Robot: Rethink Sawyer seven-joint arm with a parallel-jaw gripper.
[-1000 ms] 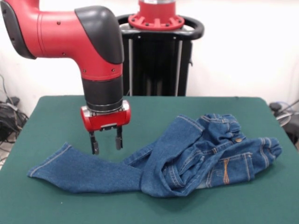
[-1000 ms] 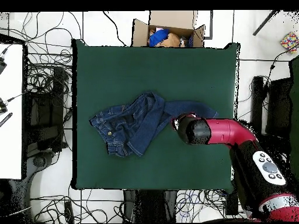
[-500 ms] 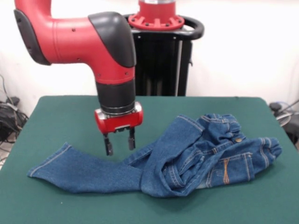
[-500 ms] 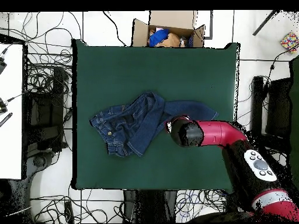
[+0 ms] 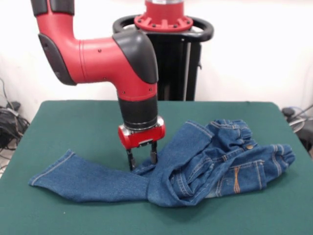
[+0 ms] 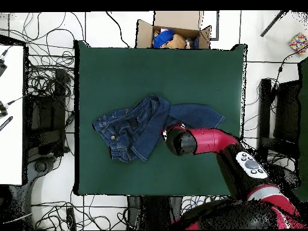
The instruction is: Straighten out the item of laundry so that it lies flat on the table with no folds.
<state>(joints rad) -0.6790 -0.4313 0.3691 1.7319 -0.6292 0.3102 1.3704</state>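
Observation:
The item of laundry, a small pair of blue jeans [image 5: 205, 161] [image 6: 135, 126], lies crumpled on the green table [image 5: 73, 122] [image 6: 120, 66]. One leg stretches flat toward the left in the front view, while the waist and the other leg are bunched and folded at the right. My gripper [image 5: 142, 159] points straight down at the middle of the jeans, where the flat leg meets the bunched part. Its fingers [image 5: 130, 160] are open and their tips reach the denim's far edge. In the overhead view the arm [image 6: 198, 141] hides the gripper.
An open cardboard box [image 6: 174, 33] with coloured items sits just beyond the table's edge in the overhead view. Cables cover the floor around the table.
My gripper has moved right along the leg, in the front view, toward the bunched part, and has come down to the fabric. The jeans have not shifted.

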